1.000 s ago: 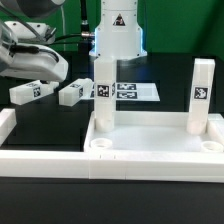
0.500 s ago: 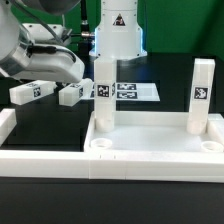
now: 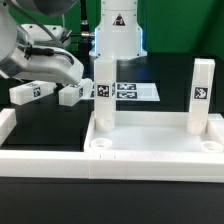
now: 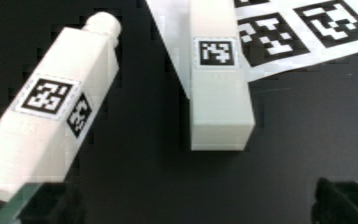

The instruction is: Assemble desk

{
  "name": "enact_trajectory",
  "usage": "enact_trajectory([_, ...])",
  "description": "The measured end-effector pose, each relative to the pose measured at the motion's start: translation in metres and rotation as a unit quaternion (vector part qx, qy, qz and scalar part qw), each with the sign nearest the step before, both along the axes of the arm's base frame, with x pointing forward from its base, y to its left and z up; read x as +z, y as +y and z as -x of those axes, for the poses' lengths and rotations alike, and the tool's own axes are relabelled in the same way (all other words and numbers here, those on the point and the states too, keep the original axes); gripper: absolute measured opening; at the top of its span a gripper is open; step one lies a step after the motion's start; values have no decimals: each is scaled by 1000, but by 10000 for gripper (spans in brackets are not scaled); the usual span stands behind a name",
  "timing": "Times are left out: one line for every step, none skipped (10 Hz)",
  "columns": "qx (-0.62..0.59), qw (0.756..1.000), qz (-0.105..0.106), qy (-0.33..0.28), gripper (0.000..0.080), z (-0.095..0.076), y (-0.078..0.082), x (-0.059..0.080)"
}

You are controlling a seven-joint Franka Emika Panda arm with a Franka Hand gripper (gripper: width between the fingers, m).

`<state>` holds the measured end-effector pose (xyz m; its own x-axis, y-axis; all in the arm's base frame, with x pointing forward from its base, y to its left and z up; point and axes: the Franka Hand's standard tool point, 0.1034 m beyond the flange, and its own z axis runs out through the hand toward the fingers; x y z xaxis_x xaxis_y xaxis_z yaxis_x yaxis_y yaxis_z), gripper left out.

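- The desk top (image 3: 150, 150), a wide shallow white tray, lies along the near edge of the table (image 3: 60, 125), filling the near corner on the exterior view's right.
- Two white legs stand upright in its far corner sockets. One leg (image 3: 103, 90) is at the tray's corner on the exterior view's left, and the other leg (image 3: 200, 95) is at the corner on the exterior view's right. Each shows a square tag.
- Two round sockets at the tray's near corners are open, one (image 3: 100, 146) on the exterior view's left and one (image 3: 211, 146) on its right.
- Two loose legs lie flat toward the table's edge on the exterior view's left, beyond the tray. The outer loose leg (image 3: 30, 92) (image 4: 60, 105) lies at a slant to the inner loose leg (image 3: 72, 94) (image 4: 217, 75), and a strip of bare table separates them.
- One end of the inner loose leg reaches the marker board (image 3: 135, 91) (image 4: 291, 30). The pictures do not show whether it rests on the board or only beside it.
- The arm (image 3: 35, 55) hangs over the two loose legs.
- In the wrist view the tool (image 4: 190, 205) is spread wide. Its dark fingertips (image 4: 34, 205) are far apart with only bare table between them, and it touches neither leg.
- A white border rail (image 3: 40, 160) runs along the table's near edge to the corner on the exterior view's left.
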<state>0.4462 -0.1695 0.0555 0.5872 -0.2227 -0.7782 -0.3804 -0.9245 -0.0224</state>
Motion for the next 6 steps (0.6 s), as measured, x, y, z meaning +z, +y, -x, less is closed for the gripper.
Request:
enact_trajectory([-10,1000,-2,8,649,4,5,-3])
enact_trajectory([-28,998,-16,48,649,17,15,-3])
enact_trajectory([-31,996,-18,77,649,23,18,-5])
enact_trajectory([-33,993,-29,107,649,26,17,-6])
enact_trajectory([-32,993,-27,107,649,23,13,-11])
enact_trajectory([-31,994,-25,103,649,21,13,-11])
